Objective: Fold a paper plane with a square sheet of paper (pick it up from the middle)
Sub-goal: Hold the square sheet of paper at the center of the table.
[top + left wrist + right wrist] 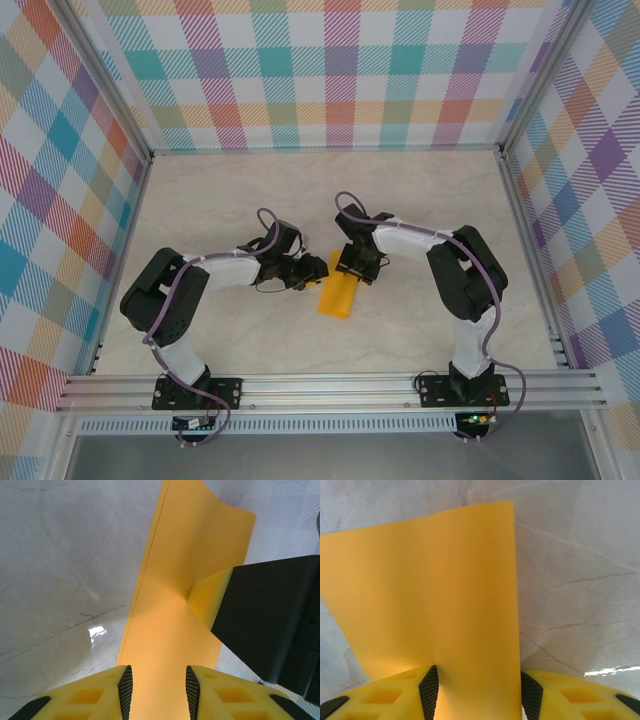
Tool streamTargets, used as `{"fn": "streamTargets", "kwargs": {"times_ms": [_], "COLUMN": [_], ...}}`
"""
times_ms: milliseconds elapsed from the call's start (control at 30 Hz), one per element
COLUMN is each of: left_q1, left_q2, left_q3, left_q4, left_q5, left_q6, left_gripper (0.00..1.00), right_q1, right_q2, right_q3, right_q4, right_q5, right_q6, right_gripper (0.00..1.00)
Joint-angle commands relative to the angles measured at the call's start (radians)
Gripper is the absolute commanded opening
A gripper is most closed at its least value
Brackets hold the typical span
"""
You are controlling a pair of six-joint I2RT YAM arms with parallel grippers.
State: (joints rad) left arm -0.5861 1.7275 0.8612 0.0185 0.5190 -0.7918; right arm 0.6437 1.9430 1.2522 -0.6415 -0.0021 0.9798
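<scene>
The square sheet of paper (338, 297) is orange-yellow and lies doubled into a narrow strip on the table between the two arms. My left gripper (318, 272) meets its middle from the left, my right gripper (355, 272) from the right. In the left wrist view the paper (185, 555) runs away between the jaws of my left gripper (159, 690), which stand apart over it. One yellow finger of the right gripper (212, 597) presses a dent into the strip's right edge. In the right wrist view the paper (430, 580) spans the gap of my right gripper (480, 690) and bends at the left pad.
The marble-look tabletop (420, 200) is walled by checked panels at the back and sides. An aluminium rail (330, 385) carrying both arm bases runs along the near edge. Both arms crowd the middle of the table.
</scene>
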Motion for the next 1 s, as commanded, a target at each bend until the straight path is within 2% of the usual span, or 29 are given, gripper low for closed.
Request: {"fn": "streamTargets", "kwargs": {"times_ms": [0,967], "left_q1": [-0.024,-0.050], "left_q2": [0.017,0.086], "left_q3": [0.033,0.084], "left_q4": [-0.002,-0.060], "left_q5": [0.027,0.042], "left_q6": [0.024,0.045], "left_gripper": [0.35,0.22], "right_q1": [-0.009,-0.001], "right_q2": [0.134,0.186], "right_q3": [-0.077,-0.071], "right_q4": [-0.032,-0.009], "right_q5": [0.138,0.121], "right_q6": [-0.011,-0.014], "right_gripper": [0.51,0.52]}}
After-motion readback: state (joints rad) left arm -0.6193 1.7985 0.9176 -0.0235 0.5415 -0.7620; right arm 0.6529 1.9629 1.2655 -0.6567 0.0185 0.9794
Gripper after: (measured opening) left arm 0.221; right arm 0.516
